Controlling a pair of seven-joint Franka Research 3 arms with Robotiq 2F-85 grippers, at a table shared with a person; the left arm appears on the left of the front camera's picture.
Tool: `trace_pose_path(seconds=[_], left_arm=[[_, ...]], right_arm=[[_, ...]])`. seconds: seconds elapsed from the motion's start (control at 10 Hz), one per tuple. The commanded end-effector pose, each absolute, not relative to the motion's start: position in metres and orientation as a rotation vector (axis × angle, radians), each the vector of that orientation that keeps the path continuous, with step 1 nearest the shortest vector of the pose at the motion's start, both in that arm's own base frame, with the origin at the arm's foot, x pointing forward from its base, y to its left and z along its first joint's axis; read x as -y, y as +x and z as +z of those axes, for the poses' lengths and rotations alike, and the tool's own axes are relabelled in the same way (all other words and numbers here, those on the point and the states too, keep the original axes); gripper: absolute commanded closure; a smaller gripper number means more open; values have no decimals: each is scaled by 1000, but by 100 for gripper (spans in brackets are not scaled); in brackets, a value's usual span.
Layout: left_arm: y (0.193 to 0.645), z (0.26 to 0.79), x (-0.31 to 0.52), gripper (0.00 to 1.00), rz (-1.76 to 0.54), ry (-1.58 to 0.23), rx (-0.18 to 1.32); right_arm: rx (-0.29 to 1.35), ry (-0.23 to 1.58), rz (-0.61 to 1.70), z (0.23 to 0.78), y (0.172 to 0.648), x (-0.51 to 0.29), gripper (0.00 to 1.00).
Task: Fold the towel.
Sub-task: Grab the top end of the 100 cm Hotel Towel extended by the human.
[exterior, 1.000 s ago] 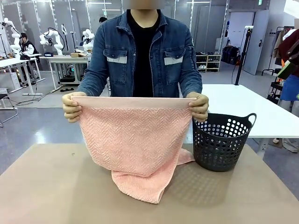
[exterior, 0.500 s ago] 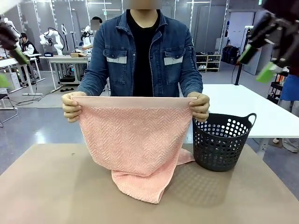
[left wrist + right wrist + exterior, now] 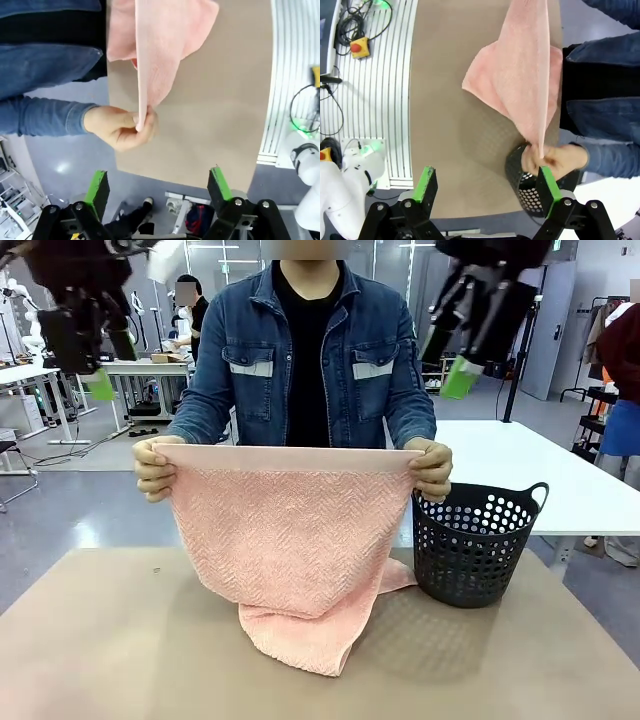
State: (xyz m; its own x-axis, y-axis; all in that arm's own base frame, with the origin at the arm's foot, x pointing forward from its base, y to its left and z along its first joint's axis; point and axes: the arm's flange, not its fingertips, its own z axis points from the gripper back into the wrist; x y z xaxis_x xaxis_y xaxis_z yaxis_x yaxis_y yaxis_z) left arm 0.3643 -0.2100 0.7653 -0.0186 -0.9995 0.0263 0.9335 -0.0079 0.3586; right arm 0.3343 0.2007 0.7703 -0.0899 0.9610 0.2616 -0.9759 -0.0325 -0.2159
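A person at the far side holds the salmon-pink towel [image 3: 285, 530] up by its two top corners, one hand [image 3: 155, 468] at the left corner and the other hand [image 3: 432, 468] at the right. Its lower end lies crumpled on the tan table [image 3: 110, 640]. My left gripper [image 3: 95, 365] hangs open high above the left corner. My right gripper [image 3: 455, 360] hangs open high above the right corner. The left wrist view looks down past the open left gripper [image 3: 158, 185] at a hand [image 3: 120, 130] pinching the towel [image 3: 160, 50]. The open right gripper [image 3: 487, 184] looks down on the towel [image 3: 520, 85].
A dark perforated basket [image 3: 470, 545] stands on the table right of the towel, under the person's hand, and the basket [image 3: 522, 187] lies well below my right gripper. A white table [image 3: 540, 470] stands behind it. The near table is bare but for the basket and the towel's lower end.
Both arms have come into the front view from the sides and swung slightly up and inward, toward the towel's top corners. The person and the towel have stayed still.
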Motion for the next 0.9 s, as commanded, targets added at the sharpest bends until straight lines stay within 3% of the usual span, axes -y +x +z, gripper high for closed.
trace_pose_path(seconds=[0.0,0.8], left_arm=[[376,765,227,0,-1553,250,268],[440,679,234,0,-1616,187,358]], right_arm=[[356,25,1603,770,357,-218,0],[267,-53,1534,675,460,-250,0]])
